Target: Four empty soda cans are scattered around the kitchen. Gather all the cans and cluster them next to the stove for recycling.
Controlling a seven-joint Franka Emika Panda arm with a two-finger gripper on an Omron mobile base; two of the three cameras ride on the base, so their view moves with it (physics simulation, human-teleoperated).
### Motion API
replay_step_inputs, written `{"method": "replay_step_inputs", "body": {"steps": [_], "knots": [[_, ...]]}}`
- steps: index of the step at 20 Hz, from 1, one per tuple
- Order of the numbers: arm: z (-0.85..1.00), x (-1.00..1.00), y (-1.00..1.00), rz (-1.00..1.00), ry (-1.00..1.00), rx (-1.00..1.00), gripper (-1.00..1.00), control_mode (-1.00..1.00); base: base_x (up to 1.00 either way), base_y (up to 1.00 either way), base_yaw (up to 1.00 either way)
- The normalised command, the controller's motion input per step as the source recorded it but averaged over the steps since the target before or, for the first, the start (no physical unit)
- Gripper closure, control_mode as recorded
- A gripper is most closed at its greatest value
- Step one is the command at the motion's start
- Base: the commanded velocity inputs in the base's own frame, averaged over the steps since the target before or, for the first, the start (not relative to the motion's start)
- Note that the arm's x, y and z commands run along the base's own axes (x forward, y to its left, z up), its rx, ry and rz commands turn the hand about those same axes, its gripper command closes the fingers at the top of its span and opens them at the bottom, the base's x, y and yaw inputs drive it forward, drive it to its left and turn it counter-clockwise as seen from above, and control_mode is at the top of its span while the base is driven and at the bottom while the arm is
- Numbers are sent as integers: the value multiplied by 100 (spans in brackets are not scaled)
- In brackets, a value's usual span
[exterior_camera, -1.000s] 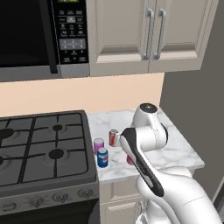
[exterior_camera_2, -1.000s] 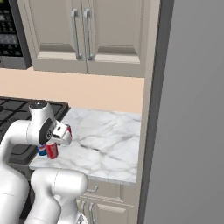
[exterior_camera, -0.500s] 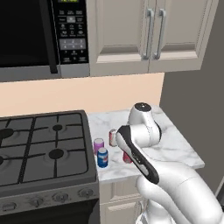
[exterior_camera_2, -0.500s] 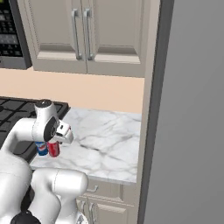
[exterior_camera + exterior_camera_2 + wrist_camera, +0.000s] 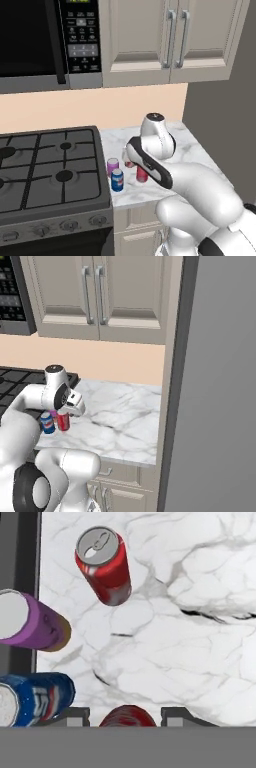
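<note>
hand (image 5: 127, 718) around upright red can (image 5: 127, 716)

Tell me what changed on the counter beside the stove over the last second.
The arm has swung in toward the stove, bringing the gripper and the red can between its fingers close beside the blue can. The grip stays shut on it. The blue can, purple can and the other red can stayed put.

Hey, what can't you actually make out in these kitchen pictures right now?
Nearest red can: hand view, body cut off by the bottom edge.
Blue can: hand view, lid cut by the left edge.
Stove: left base view, knob settings too small.
Purple can: right base view, mostly behind other cans.
</note>
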Motion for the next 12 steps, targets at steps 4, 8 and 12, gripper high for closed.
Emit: {"method": "replay_step_inputs", "body": {"steps": [4, 8, 12], "knots": [[-42, 0, 9, 0, 0, 0, 100, -100, 0, 0, 0], [-44, 0, 5, 0, 0, 0, 100, -100, 0, 0, 0], [-40, 0, 3, 0, 0, 0, 100, -100, 0, 0, 0]]}}
